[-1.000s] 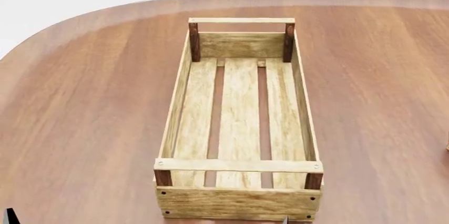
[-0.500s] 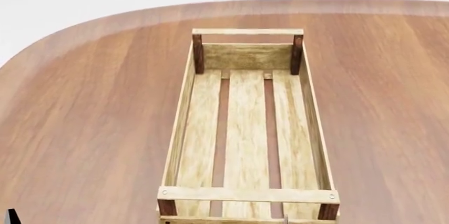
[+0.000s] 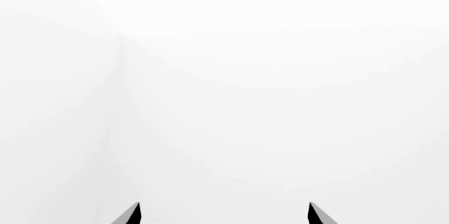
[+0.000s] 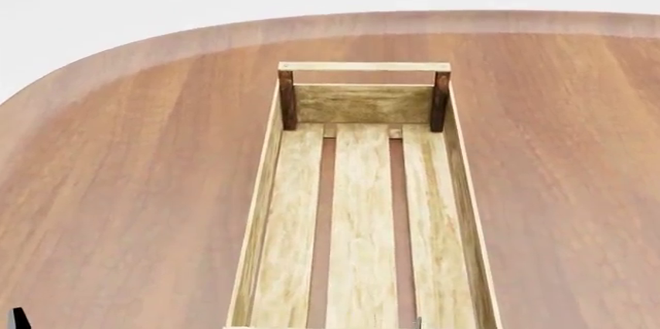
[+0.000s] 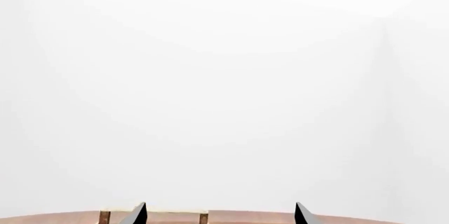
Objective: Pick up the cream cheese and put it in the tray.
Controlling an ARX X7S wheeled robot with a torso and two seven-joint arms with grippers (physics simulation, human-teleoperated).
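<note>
One tray (image 4: 363,213) lies lengthwise at frame centre on the wooden table (image 4: 134,190), three floor slats showing, nothing inside it. No cream cheese is visible. Both pincers, left (image 3: 223,214) and right (image 5: 221,214), stand released, holding nothing.

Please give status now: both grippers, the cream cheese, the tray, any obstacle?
Left gripper open, empty. Right gripper open, empty. Cream cheese not in any view. Tray empty on the table, nothing in the way.
</note>
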